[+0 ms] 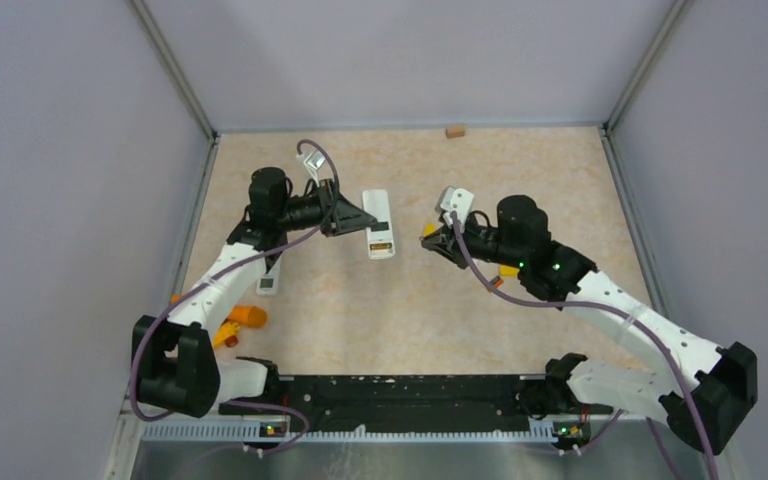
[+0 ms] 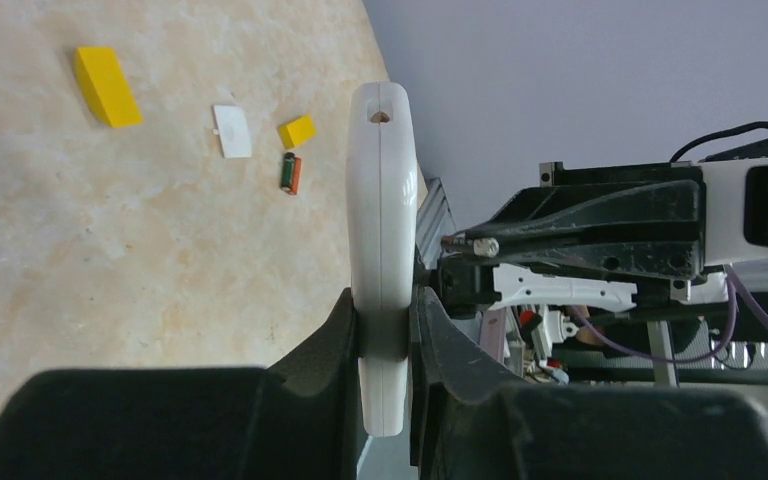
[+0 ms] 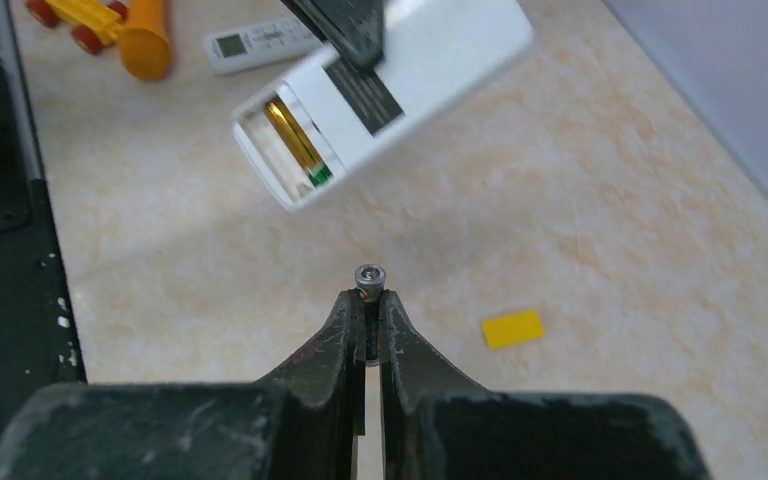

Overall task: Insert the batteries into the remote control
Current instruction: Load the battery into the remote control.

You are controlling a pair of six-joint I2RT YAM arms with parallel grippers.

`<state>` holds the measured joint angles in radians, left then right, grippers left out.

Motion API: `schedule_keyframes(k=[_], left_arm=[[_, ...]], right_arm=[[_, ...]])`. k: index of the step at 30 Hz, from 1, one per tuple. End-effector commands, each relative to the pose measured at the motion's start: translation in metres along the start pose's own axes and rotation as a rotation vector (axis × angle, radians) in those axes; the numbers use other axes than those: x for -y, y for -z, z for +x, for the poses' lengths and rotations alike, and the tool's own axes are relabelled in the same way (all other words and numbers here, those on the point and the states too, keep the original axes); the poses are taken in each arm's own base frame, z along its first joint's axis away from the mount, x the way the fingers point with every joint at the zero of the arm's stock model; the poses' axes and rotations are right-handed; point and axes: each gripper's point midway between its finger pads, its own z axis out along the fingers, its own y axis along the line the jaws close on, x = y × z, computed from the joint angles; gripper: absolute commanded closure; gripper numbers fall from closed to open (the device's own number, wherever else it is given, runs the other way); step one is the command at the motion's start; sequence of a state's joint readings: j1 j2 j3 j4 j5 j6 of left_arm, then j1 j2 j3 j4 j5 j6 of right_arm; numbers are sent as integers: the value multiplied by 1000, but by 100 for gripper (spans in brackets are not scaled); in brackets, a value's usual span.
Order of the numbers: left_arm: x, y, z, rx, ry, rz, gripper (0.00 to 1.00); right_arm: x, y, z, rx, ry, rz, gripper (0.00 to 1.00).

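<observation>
1. Top view: the left gripper [image 1: 358,222] is clamped on the remote [image 1: 379,226] at mid-table. The right gripper [image 1: 436,243] sits just right of it, jaws together.
2. Left wrist: the remote [image 2: 381,230] stands edge-on, squeezed between the fingers [image 2: 335,340]. A loose battery [image 2: 291,173] lies on the table [image 2: 110,250] to its left, just beside a yellow block [image 2: 297,131].
3. Right wrist: the right gripper [image 3: 367,300] is closed with no battery in it. The remote [image 3: 440,50] hangs beyond it, recess open, a gold battery [image 3: 293,138] inside.
</observation>
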<state>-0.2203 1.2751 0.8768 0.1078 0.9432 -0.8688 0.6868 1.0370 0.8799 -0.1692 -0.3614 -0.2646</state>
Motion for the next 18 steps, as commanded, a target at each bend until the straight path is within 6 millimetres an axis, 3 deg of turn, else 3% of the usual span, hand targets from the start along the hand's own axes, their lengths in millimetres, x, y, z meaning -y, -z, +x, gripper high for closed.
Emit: schedule_keyframes(k=[1,6,18], left_arm=[[28,-3,6,-60,-116,112,100],[39,-9,18,-123,-124,156,100],[42,-6,33,-208,-73,197,100]], right_arm=[[-30,-8,-57,169,35,-110,100],[-58,-17,-75,234,99,-212,100],[-81,-24,-77,246,209,-316,100]])
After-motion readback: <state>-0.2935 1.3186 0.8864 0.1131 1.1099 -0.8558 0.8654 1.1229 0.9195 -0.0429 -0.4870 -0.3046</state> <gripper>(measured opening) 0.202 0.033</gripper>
